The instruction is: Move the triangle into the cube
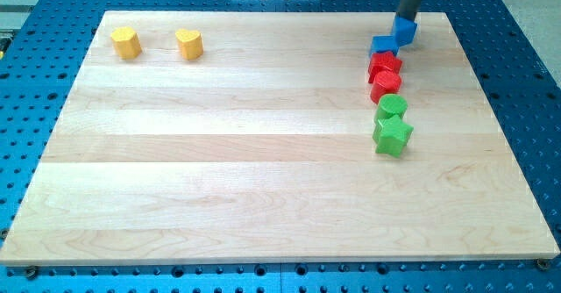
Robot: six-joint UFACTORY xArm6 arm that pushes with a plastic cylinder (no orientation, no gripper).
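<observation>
We are looking at my tip point(405, 18) near the view's top right of the surface point(263, 196). There are no fingers here, only a rod. My tip is touching the blue triangle point(406, 32) from above. The blue cube point(384, 45) is sitting just beside it, down and to the view's left. Two red blocks point(385, 74) and two green blocks point(392, 126) are lined up below. Two yellow blocks point(158, 42) are sitting far away.

A single camera looks down at a steep angle from the near side, far enough back to take in the whole pale wooden counter point(263, 170) and its blue perforated surround point(526, 109).
</observation>
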